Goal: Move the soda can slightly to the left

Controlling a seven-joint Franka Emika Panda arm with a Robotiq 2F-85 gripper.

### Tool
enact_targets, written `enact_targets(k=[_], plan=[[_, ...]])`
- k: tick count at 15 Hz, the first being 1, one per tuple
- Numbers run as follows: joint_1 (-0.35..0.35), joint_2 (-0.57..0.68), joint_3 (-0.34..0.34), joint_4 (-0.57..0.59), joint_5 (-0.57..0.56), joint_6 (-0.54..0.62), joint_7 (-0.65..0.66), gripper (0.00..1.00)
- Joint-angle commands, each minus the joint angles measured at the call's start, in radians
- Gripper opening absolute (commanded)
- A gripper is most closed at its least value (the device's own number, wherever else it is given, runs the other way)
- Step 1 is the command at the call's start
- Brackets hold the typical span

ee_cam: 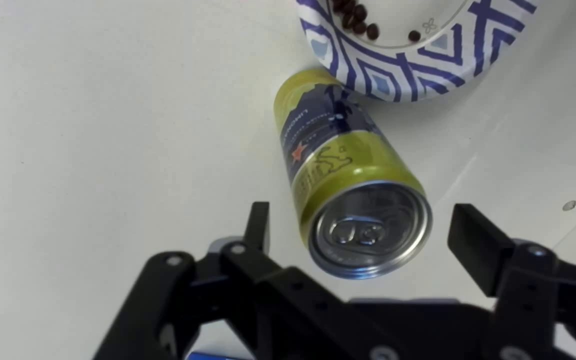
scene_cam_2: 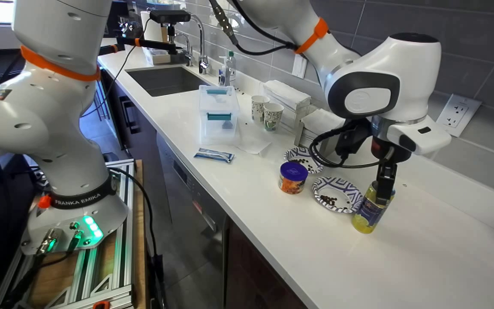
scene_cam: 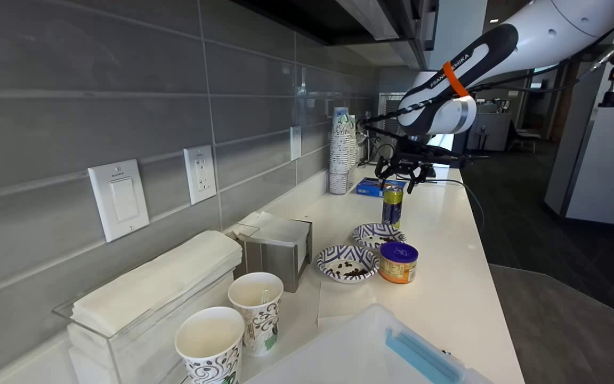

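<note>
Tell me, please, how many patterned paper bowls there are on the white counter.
2: one paper bowl beside the soda can, the other bowl beside the gray napkin holder. Any nested underneath would be hidden.

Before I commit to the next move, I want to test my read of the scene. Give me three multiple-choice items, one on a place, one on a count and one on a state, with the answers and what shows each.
1. Where is the squat tub?
A) In the sink
B) On the counter, beside a patterned bowl
C) On top of the napkins

2. How many patterned bowls lie on the counter?
A) Two
B) One
C) Four

3. In the wrist view, how does the claw stand at the soda can?
A) Shut on it
B) Shut, off to one side
C) Open, one jaw to each side of it

1: B, as both exterior views show.
2: A, since two show in both exterior views.
3: C, because the wrist view shows a gap between each jaw and the can's top.
</note>
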Motion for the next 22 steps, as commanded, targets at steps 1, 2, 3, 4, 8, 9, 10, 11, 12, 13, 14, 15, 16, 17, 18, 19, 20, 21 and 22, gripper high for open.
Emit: enact_targets(k=[1,2,3,4,8,9,10,11,12,13,14,15,16,17,18,19,20,21,22], plan=[[0.027,0.017,-0.022,0.031,-0.059,-0.049,0.054,0.62],[0.033,0.013,-0.026,0.031,-0.075,-0.062,0.063,0.52],[0.036,0.012,-0.026,0.033,-0.086,-0.071,0.068,0.45],[0.037,0.010,-0.026,0.035,-0.095,-0.079,0.072,0.39],[0.036,0.008,-0.024,0.043,-0.117,-0.112,0.064,0.38],[0.035,0.003,-0.024,0.041,-0.123,-0.116,0.060,0.38],[0.033,-0.008,-0.022,0.037,-0.126,-0.121,0.046,0.38],[0.030,-0.017,-0.021,0.033,-0.130,-0.119,0.036,0.38],[0.023,-0.030,-0.015,0.022,-0.125,-0.109,0.012,0.38],[0.018,-0.044,-0.013,0.012,-0.125,-0.090,-0.008,0.38],[0.008,-0.065,-0.005,0.002,-0.110,-0.098,-0.036,0.38],[0.002,-0.088,-0.002,-0.014,-0.106,-0.091,-0.064,0.38],[-0.005,-0.114,0.003,-0.032,-0.101,-0.090,-0.095,0.38],[-0.010,-0.139,0.005,-0.047,-0.101,-0.090,-0.124,0.38],[-0.016,-0.170,0.009,-0.066,-0.098,-0.101,-0.158,0.38],[-0.020,-0.200,0.012,-0.085,-0.099,-0.111,-0.194,0.38],[-0.030,-0.241,0.026,-0.115,-0.081,-0.131,-0.253,0.38],[-0.039,-0.278,0.040,-0.138,-0.055,-0.163,-0.312,0.38],[-0.044,-0.319,0.053,-0.166,-0.026,-0.198,-0.372,0.38]])
